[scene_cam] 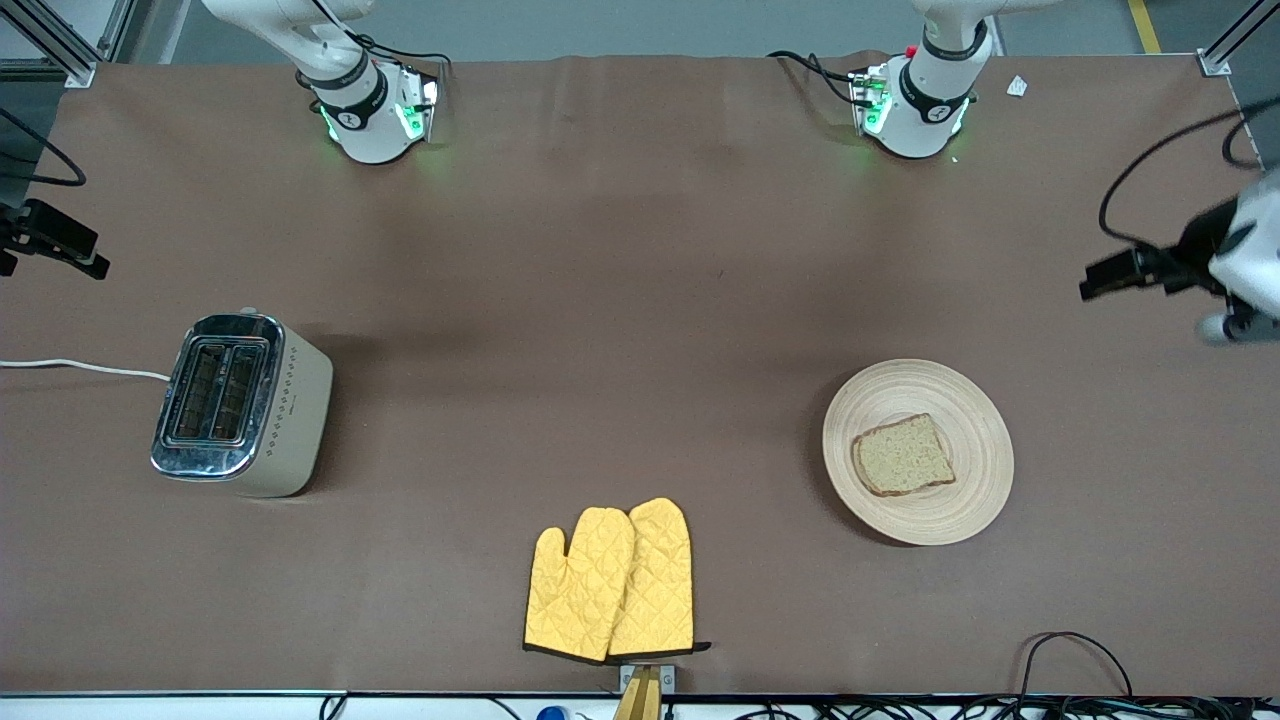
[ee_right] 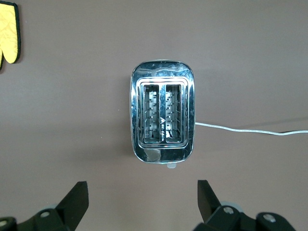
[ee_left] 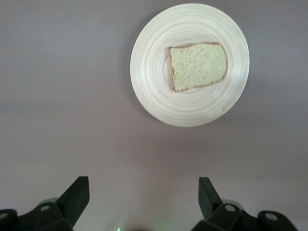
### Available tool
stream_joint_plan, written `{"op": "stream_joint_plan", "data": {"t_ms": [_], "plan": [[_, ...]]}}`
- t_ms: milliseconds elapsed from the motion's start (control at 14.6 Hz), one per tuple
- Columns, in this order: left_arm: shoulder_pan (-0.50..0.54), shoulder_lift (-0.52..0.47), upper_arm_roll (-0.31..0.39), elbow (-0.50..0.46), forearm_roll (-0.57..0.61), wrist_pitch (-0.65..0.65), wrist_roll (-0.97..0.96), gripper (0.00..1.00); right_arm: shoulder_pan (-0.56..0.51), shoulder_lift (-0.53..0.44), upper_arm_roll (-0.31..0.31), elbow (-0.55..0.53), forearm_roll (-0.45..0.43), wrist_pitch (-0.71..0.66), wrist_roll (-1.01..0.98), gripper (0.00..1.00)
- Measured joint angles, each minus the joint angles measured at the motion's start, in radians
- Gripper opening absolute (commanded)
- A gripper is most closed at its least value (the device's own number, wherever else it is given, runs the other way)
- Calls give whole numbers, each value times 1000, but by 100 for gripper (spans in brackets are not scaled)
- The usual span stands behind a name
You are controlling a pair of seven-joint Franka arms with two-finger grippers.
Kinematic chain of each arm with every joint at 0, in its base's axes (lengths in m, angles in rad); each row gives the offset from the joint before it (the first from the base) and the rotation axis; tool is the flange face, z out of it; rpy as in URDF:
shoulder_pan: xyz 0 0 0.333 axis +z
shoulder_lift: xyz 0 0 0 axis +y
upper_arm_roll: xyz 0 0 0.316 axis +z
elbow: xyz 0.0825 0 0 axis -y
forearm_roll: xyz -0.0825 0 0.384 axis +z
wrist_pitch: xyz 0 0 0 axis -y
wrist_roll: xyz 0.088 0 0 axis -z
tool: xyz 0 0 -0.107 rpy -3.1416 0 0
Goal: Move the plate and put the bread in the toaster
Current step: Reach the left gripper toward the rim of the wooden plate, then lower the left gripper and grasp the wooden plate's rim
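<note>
The round pale wooden plate [scene_cam: 930, 385] lies toward the left arm's end of the table, and the slice of brown speckled bread [scene_cam: 903, 455] lies flat on it. In the left wrist view the plate [ee_left: 154, 91] and the bread [ee_left: 199, 65] show from above. My left gripper [ee_left: 144, 188] hangs open and empty, high over bare table beside the plate. The beige toaster [scene_cam: 240, 405] with its chrome top stands toward the right arm's end, both slots empty. My right gripper [ee_right: 143, 190] is open and empty, high over the table beside the toaster [ee_right: 162, 118].
A pair of yellow oven mitts [scene_cam: 612, 580] lies near the table's front edge, between toaster and plate. The toaster's white cord [scene_cam: 80, 367] runs off the table's end. Brown cloth covers the whole table [scene_cam: 620, 300].
</note>
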Motion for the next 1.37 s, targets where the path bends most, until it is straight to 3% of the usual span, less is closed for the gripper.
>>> {"op": "stream_joint_plan", "data": {"t_ms": [479, 1094, 1368], "plan": [[185, 272, 4, 3, -275, 148, 223, 100, 0, 0, 0, 0, 0, -1, 0, 100], [264, 516, 5, 14, -559, 222, 498, 100, 0, 0, 0, -1, 0, -1, 0, 100], [283, 586, 5, 22, -640, 246, 566, 87, 0, 0, 0, -1, 0, -1, 0, 100]]}}
